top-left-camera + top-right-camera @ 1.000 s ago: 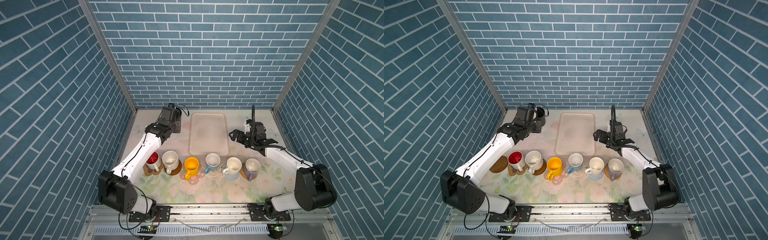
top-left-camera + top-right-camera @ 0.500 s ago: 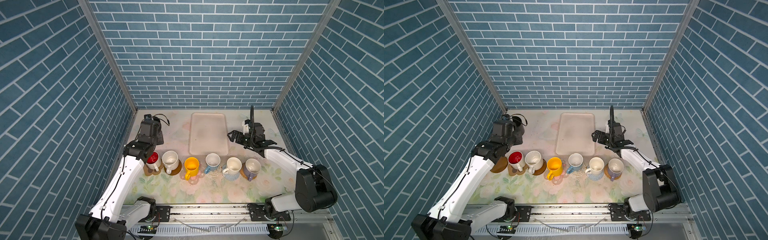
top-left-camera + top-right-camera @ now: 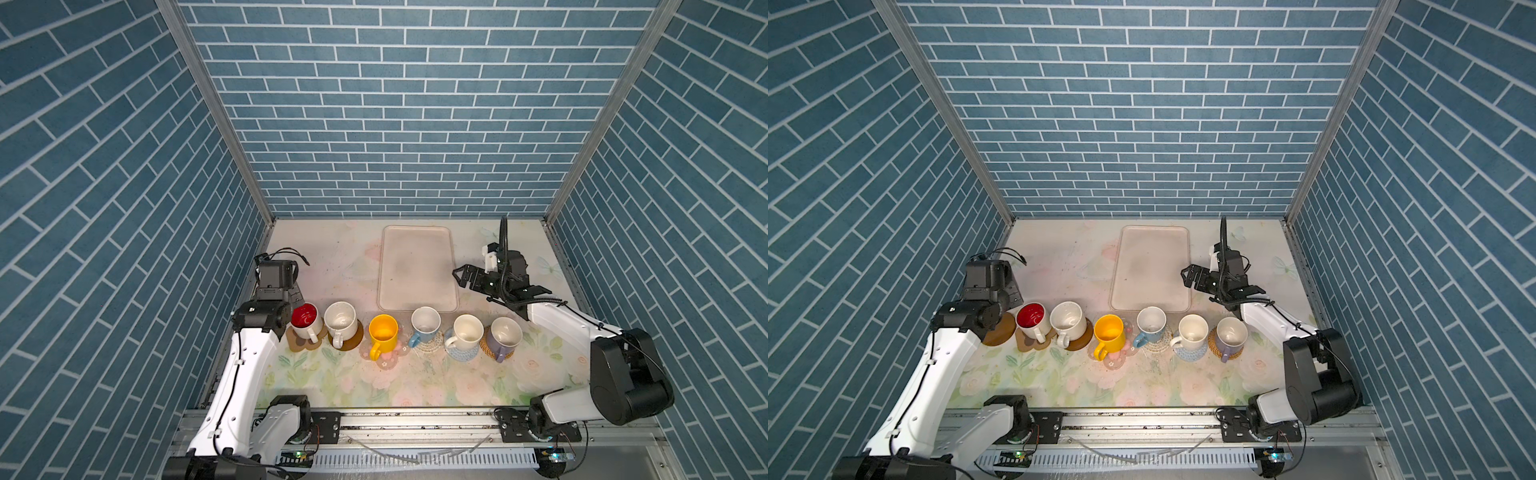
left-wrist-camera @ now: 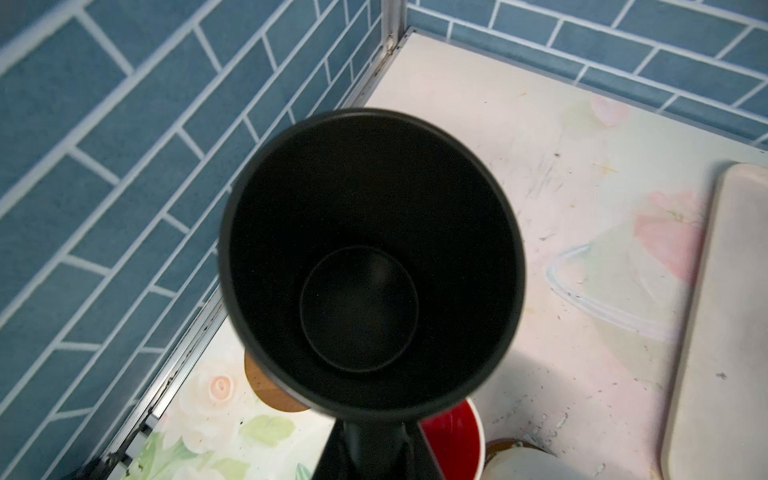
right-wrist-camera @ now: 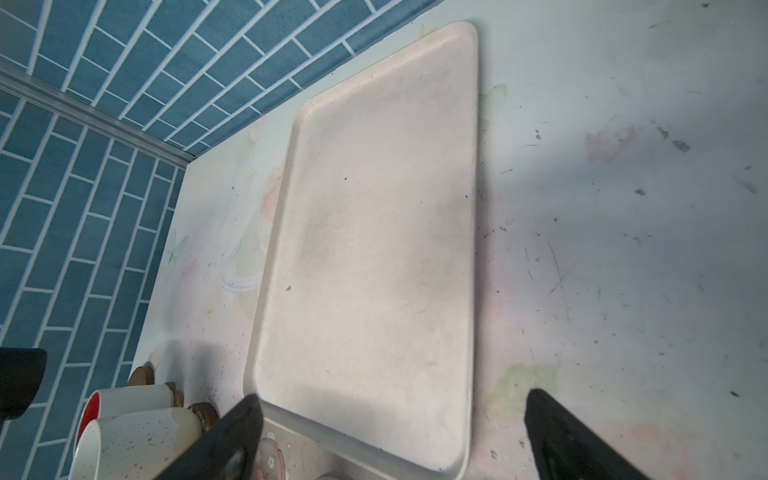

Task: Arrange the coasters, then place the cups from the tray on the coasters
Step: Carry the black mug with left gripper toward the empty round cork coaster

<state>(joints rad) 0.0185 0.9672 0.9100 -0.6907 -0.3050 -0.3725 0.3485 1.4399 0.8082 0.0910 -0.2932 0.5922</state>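
My left gripper (image 4: 376,440) is shut on the black cup (image 4: 370,257), which hangs upright above a bare brown disc coaster (image 4: 266,386) by the left wall. In both top views that gripper (image 3: 293,297) hovers just behind the row's left end; the disc (image 3: 998,330) shows beside my arm. Six cups stand on coasters: red-inside (image 3: 305,318), cream (image 3: 340,318), yellow (image 3: 383,332), light blue (image 3: 426,322), cream (image 3: 467,330), lavender (image 3: 505,334). The tray (image 3: 415,237) holds nothing. My right gripper (image 3: 463,278) stands open beside the tray's right edge (image 5: 473,249), with nothing between its jaws.
The blue brick left wall (image 4: 124,187) and its metal floor rail run close beside the black cup. Under the cups lie a paw coaster (image 3: 301,343), a pink flower coaster (image 3: 388,359) and woven rounds (image 3: 463,353). Floral tabletop (image 3: 415,386) stretches in front of the row.
My left arm has swung from beside the tray's back left toward the left front, carrying the black cup to the left end of the row. The right gripper has hardly moved.
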